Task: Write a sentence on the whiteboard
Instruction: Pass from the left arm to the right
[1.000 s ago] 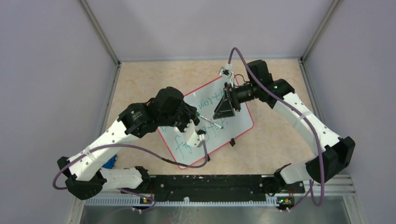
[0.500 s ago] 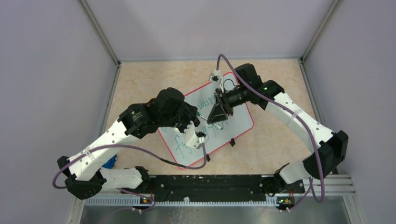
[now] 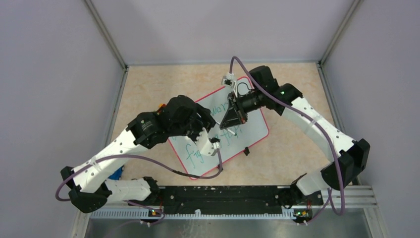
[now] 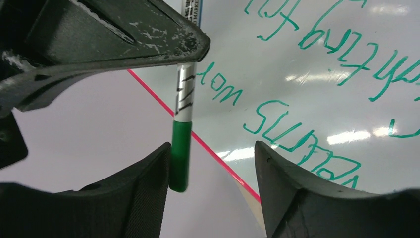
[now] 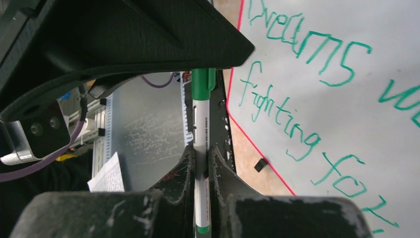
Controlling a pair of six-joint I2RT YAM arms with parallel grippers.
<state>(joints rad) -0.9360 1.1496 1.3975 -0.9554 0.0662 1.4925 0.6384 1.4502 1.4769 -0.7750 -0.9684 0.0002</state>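
Whiteboard (image 3: 253,125) lies flat on table (image 3: 292,84), skewed, within reach of both arms. Sentence (image 5: 285,130) on it: green, 2 lines, looks complete. R gripper (image 5: 200,153) clamped tight on marker (image 5: 200,124) barrel, above board. L gripper (image 4: 213,163) jaws apart, straddling green end, gripping nothing. Prob. a handover to R.

Green handwriting on whiteboard (image 5: 346,114): sentence (image 5: 277,119) reads "Dreams wo…" on top line, "fighting for" below. Marker (image 4: 184,99) barrel: tiny print, only "MARKE…" legible.
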